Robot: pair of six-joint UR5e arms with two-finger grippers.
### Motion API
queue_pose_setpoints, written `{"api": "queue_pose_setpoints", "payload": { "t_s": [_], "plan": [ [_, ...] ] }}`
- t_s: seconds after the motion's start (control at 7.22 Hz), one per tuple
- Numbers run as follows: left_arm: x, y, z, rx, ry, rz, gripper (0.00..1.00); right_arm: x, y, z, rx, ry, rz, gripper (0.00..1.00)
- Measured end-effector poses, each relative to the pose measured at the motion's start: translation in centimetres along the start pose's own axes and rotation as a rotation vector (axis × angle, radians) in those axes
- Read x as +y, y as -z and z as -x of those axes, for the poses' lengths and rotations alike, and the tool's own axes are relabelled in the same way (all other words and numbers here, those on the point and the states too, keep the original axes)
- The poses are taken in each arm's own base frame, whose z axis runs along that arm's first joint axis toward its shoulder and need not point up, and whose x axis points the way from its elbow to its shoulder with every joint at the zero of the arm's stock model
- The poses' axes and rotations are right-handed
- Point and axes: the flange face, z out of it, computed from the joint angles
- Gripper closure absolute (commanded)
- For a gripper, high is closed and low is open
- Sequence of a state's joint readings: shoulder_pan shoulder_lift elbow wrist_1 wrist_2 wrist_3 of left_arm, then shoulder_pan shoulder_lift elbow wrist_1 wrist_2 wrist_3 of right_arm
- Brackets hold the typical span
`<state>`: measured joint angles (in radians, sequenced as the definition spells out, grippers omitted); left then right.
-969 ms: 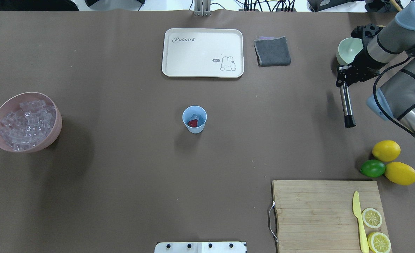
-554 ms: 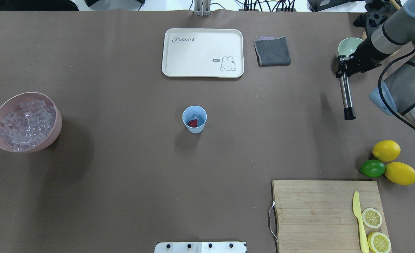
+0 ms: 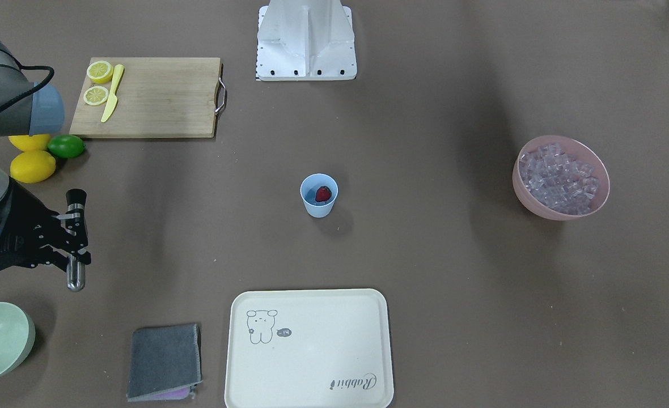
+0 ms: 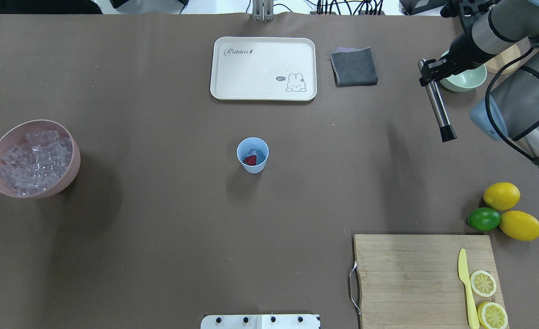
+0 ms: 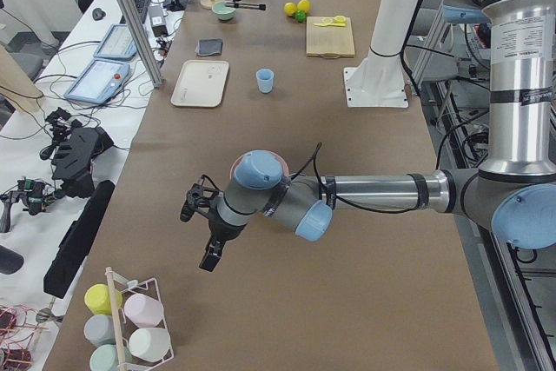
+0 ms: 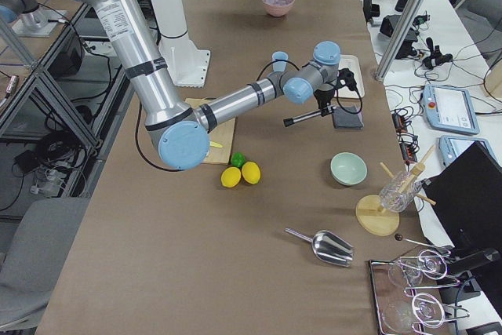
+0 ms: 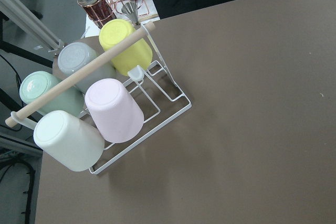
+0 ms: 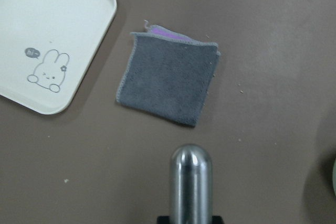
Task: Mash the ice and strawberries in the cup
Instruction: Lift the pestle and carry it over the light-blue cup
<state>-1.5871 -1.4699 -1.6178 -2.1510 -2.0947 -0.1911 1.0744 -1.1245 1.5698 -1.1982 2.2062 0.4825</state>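
Cup holding strawberry and ice, pink bowl of ice

The right gripper, far right, clamps a metal muddler held nearly level; the left gripper hovers off left (jaws unreadable).

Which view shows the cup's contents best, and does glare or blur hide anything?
Overhead: sharp, strawberry and ice in the cup readable, soft shadows. Front-facing: strawberry clear, ice indistinct. Right wrist: glare on the muddler tip; cup out of frame.
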Motion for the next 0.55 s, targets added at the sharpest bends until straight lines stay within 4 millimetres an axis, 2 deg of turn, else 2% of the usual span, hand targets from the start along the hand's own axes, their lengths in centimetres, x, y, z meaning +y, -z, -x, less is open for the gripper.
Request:
{"api": "queue_pose_setpoints", "payload": {
  "t_s": [0.28,0.55],
  "plan": [
    [1.1,-0.1,1.1,-0.011,0.025,0.013,0.02,-0.1,-0.4,3.5,-0.048,0.135,-0.112,1.0],
    [1.8,-1.5,2.7,-0.025,0.053,0.039,0.02,-0.7,-0.3,7.6,-0.106,0.244,-0.185,1.0]
  ]
}}
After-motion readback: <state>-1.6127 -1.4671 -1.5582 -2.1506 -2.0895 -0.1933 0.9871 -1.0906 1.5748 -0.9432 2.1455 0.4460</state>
